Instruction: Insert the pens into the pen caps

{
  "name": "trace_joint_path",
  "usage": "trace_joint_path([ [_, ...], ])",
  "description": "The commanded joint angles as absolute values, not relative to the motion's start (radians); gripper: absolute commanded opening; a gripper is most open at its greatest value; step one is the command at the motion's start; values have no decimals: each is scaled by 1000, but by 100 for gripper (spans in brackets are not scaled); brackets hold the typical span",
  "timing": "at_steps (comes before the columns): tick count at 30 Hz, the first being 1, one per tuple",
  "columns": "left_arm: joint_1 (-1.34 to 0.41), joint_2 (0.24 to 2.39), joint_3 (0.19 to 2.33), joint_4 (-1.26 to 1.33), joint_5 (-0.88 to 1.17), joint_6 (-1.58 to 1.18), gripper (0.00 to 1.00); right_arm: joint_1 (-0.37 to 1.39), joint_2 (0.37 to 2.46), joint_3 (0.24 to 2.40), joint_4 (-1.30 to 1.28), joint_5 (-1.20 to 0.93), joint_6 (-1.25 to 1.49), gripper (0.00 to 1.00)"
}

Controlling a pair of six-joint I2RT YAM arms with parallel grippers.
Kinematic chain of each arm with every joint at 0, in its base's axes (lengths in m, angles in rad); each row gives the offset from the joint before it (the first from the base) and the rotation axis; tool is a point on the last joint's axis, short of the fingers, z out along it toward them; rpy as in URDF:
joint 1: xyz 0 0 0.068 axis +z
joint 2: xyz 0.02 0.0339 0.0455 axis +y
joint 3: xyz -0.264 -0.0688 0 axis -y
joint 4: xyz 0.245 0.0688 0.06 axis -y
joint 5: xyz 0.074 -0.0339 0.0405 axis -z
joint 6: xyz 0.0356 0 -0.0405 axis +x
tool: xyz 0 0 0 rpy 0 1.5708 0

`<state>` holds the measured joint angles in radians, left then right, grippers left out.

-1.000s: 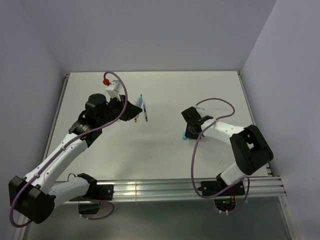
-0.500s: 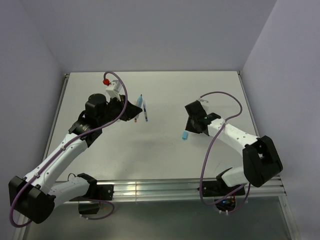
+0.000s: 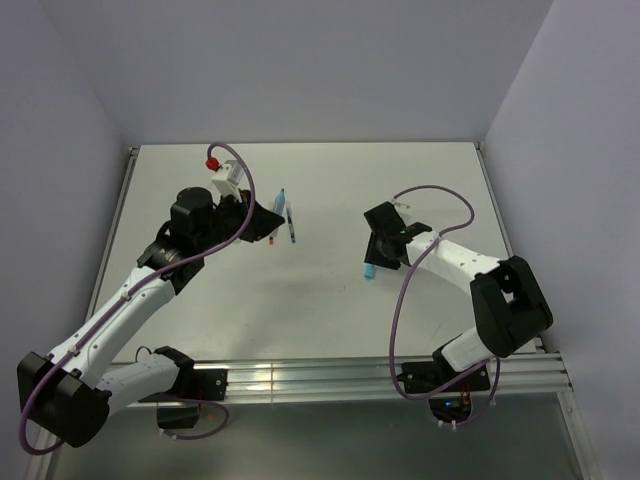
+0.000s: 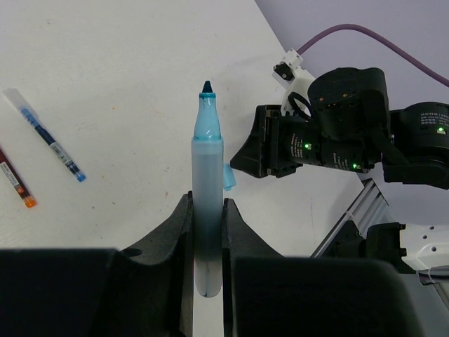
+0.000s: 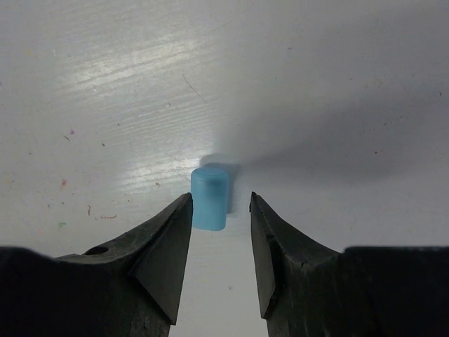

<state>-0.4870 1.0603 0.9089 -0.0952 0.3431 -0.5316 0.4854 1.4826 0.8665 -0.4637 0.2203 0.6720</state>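
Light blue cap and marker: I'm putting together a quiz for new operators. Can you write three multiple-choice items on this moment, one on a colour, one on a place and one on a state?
1. The marker in the left gripper is:
A yellow
B light blue
C green

2. The light blue cap is:
A on the table, between the fingers of the right gripper
B on the marker's tip
C in the left gripper

3. The right gripper's jaws are:
A shut on the cap
B open
C shut on a pen

Answers:
1 B: the body clamped in the left wrist view is light blue.
2 A: the right wrist view shows the cap on the table between the two fingers.
3 B: the fingers stand apart, with a gap beside the cap.
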Motion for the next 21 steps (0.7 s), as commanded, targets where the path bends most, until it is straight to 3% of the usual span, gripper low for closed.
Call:
trace_joint_path([
  [1, -486, 1040, 953, -86, 360, -509, 0, 495, 1494, 919, -448, 230, 683, 47],
  [21, -486, 1042, 953, -86, 360, -508, 0, 526, 1594, 925, -420, 224, 686, 48],
])
